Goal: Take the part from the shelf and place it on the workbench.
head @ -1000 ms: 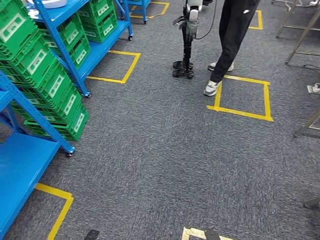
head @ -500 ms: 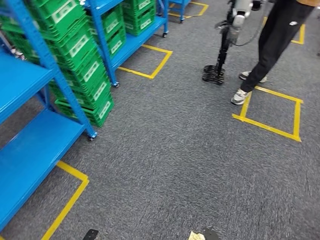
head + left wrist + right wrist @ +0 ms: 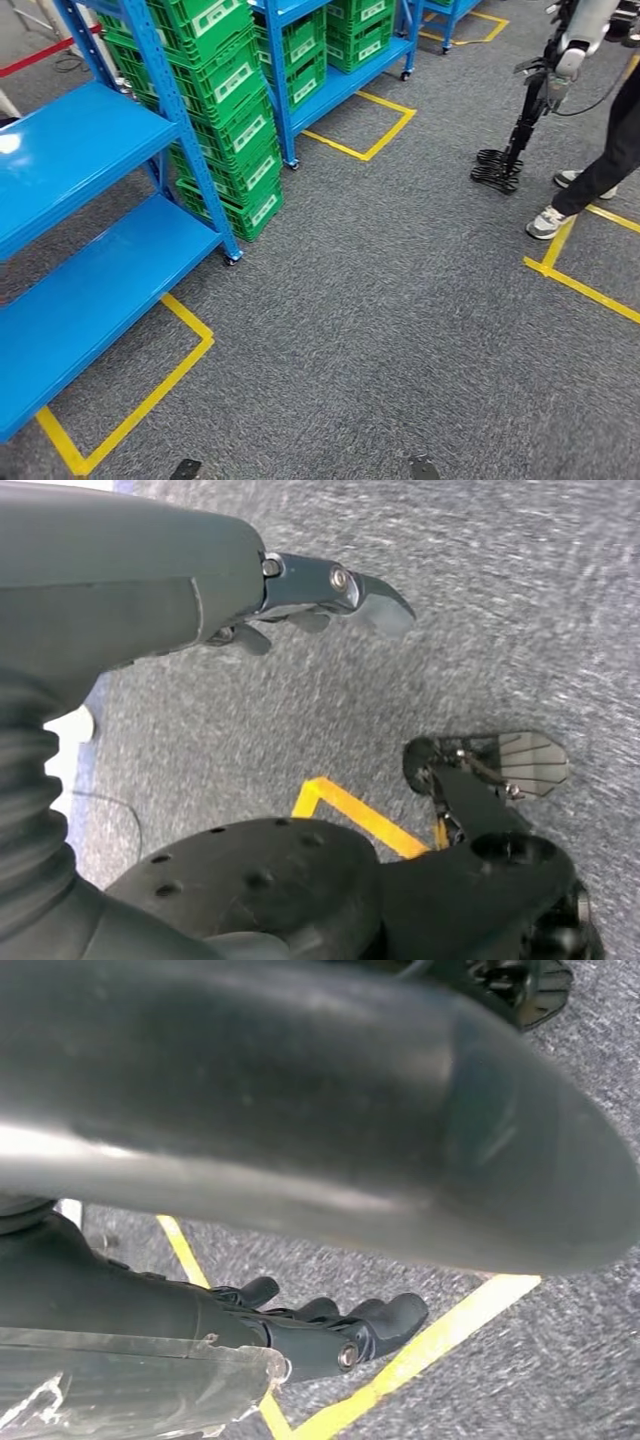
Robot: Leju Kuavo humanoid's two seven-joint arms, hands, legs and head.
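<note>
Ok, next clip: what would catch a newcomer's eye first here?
Probably the blue shelves along the left of the head view, with stacked green crates behind the nearest one. Next, another robot's leg standing on the grey carpet at the upper right, with a person in dark trousers and pale shoes beside it. Yellow tape squares mark the floor.

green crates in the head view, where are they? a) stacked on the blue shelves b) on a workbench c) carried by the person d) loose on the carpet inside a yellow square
a: the green crates sit stacked on the blue shelves, while the yellow square on the carpet holds nothing and the person carries none.
</note>
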